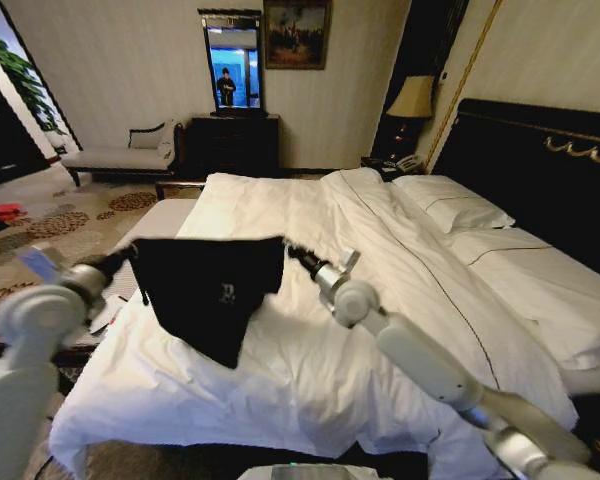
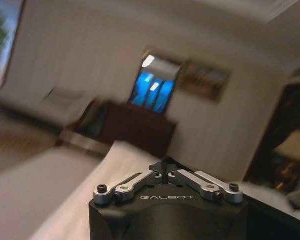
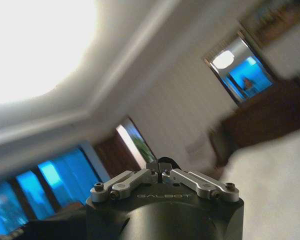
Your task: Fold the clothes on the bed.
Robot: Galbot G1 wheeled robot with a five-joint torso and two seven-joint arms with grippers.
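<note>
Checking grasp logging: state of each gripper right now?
Left gripper: shut on the T-shirt, holding one top corner up over the bed.
Right gripper: shut on the T-shirt's other corner.

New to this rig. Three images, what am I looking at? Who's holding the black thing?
This is a wheeled robot with two arms, each ending in a two-finger gripper. The wide picture comes from a camera on its head, looking down at a large bed with a white duvet. The other two come from cameras on the wrists, each looking past its own gripper into the room.

In the head view the left gripper and the right gripper each pinch an upper corner of a black T-shirt, holding it stretched between them above the duvet, its lower edge hanging down. The wrist views show both grippers' fingers closed together.

White pillows lie by the dark headboard.
</note>
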